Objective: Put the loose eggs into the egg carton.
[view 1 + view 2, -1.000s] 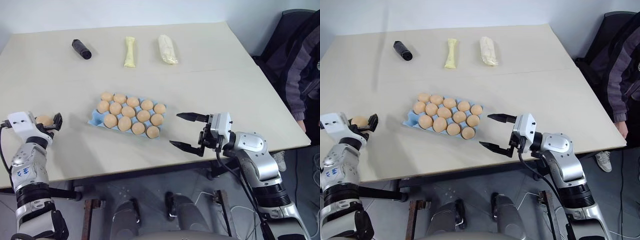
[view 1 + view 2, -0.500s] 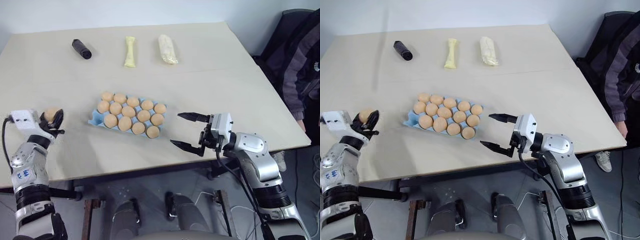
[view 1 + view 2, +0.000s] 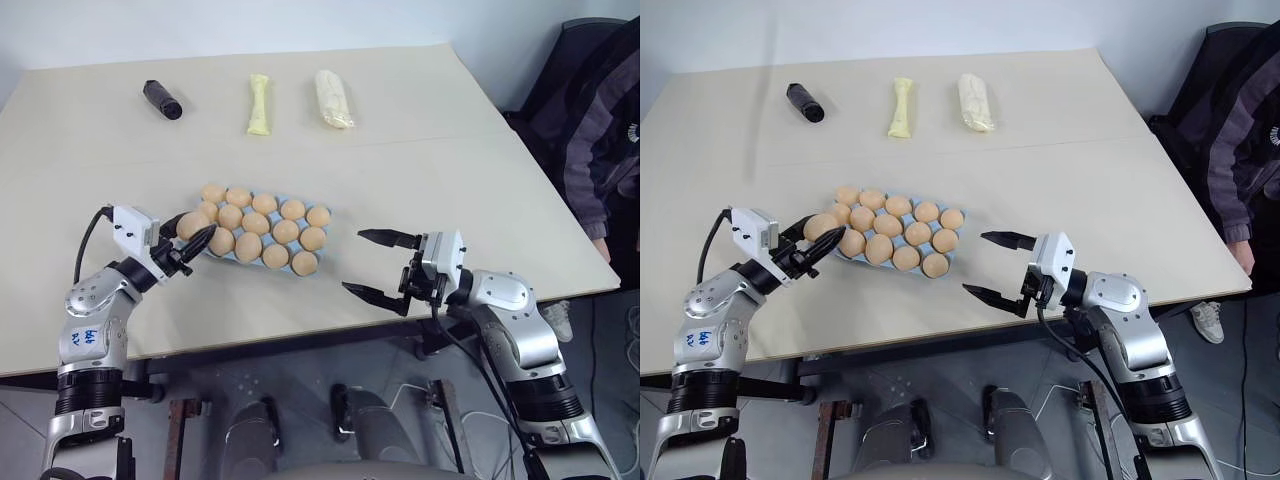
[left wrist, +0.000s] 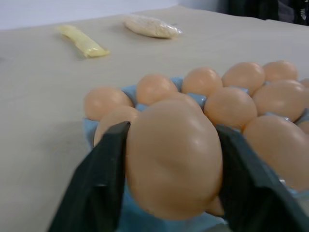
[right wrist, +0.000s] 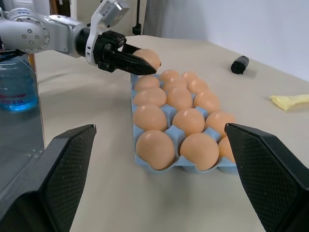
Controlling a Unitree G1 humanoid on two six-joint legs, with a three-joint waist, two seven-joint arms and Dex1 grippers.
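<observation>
Nearest us, the right gripper [image 3: 380, 268] hangs with fingers spread wide and empty, off the egg carton's [image 3: 192, 243] right end. The left gripper [image 3: 195, 238] is clamped on a loose egg [image 3: 191, 224] right over the carton's left end, its cups crowded with eggs. Far beyond the carton lie a black cylinder [image 3: 162, 98] and two pale rolls [image 3: 259, 103], well clear.
</observation>
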